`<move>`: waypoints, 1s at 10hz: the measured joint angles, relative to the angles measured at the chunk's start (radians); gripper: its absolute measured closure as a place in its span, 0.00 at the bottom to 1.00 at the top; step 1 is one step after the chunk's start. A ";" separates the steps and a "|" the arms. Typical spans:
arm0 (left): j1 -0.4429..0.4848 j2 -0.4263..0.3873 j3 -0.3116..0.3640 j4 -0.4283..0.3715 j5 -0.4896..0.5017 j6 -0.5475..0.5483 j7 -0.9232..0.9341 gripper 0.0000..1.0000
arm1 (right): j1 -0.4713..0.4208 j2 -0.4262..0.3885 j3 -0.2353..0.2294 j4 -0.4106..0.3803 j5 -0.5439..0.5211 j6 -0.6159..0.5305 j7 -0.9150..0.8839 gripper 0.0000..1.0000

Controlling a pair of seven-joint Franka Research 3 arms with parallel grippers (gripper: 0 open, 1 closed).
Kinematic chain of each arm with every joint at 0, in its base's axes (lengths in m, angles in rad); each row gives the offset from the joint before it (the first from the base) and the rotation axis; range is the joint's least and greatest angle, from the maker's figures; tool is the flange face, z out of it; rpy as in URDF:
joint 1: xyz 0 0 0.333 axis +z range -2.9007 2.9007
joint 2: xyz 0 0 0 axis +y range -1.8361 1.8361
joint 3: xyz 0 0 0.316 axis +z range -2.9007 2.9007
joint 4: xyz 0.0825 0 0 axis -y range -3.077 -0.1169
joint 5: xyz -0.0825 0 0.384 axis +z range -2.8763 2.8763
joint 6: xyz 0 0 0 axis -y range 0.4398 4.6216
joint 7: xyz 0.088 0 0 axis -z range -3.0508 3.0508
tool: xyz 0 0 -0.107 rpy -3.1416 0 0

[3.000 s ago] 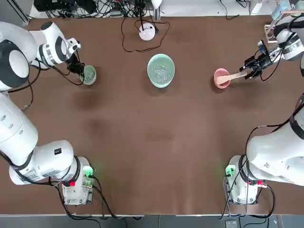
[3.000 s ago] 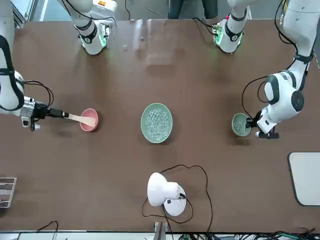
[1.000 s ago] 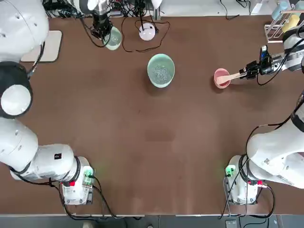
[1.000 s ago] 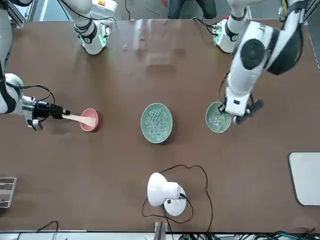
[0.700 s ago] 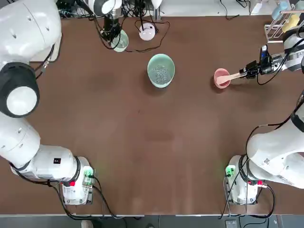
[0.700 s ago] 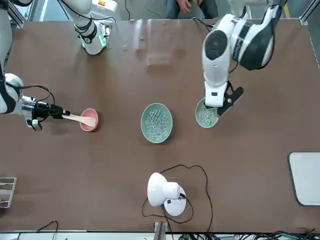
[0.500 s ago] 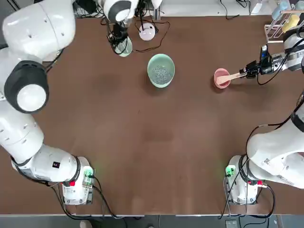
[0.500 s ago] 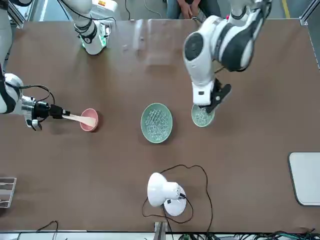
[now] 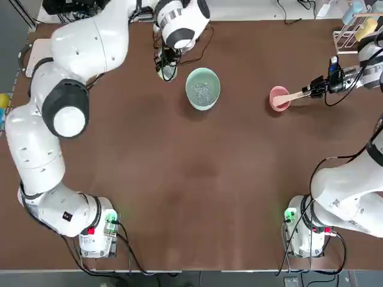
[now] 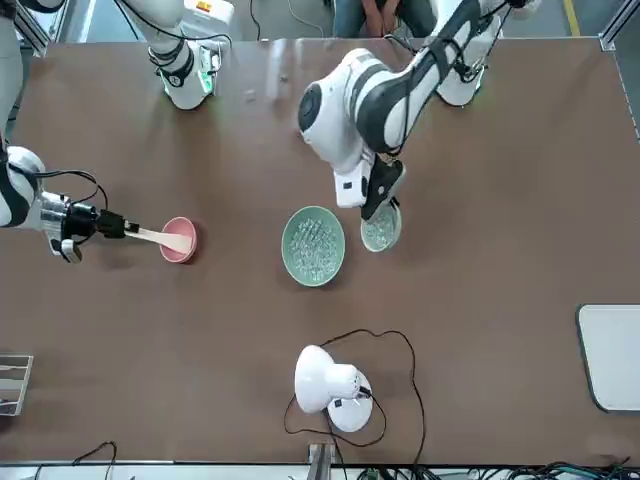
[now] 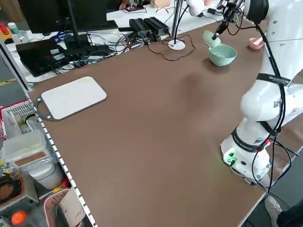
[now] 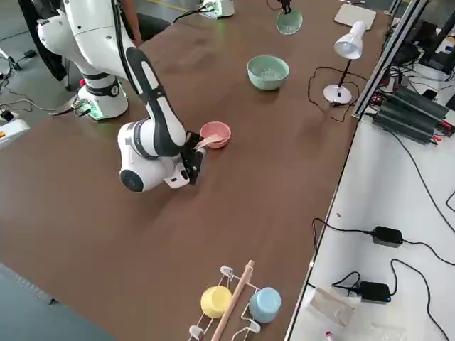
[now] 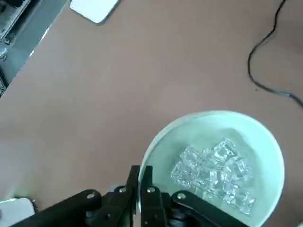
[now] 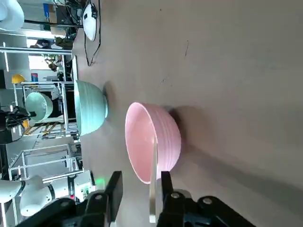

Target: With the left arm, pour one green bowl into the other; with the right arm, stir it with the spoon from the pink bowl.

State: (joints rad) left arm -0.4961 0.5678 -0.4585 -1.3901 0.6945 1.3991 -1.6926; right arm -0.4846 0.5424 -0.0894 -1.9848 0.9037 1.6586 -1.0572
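My left arm (image 9: 90, 42) has swung wide across the table (image 9: 197, 191) over the last second, from the far left corner to beside the centre; it is the biggest thing in view, arching over the far edge. The large mint-green bowl (image 9: 203, 88) sits where it was, mid-table towards the far side, greyish-white bits inside. The small green bowl (image 10: 381, 228) came with me; my left gripper (image 13: 140, 189) is clamped tight on its rim, and it now hangs just beside the large bowl, on my left of it, apparently upright with its clear chunks inside; so I judge the carry nearly finished and the pour not yet begun. The pink bowl (image 9: 279, 98) rests well to the right, unmoved; my right gripper (image 14: 139, 189) has narrowed its jaws around the spoon (image 9: 294, 95) handle, whose other end lies in the pink bowl; whether they grip yet, I cannot tell; stirring must wait.
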 joint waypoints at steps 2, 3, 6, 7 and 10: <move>-0.206 0.062 0.241 0.089 0.001 0.005 -0.087 0.96 | -0.001 0.002 -0.001 0.002 0.000 0.000 0.000 0.63; -0.318 0.090 0.361 0.120 0.001 0.025 -0.137 0.96 | -0.001 0.004 -0.001 0.003 0.000 0.000 0.000 0.63; -0.440 0.112 0.465 0.148 0.002 0.082 -0.241 0.96 | -0.002 0.007 -0.001 0.006 0.000 0.000 0.000 0.65; -0.449 0.115 0.474 0.149 0.002 0.099 -0.280 0.96 | -0.002 0.007 -0.001 0.006 0.000 0.000 0.000 0.67; -0.536 0.178 0.557 0.149 0.033 0.130 -0.377 0.96 | -0.007 0.007 -0.003 0.008 0.000 0.001 0.000 0.72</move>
State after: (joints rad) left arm -1.0323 0.7457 0.0981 -1.2407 0.7277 1.5295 -2.0698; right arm -0.4912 0.5499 -0.0920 -1.9771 0.9039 1.6591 -1.0572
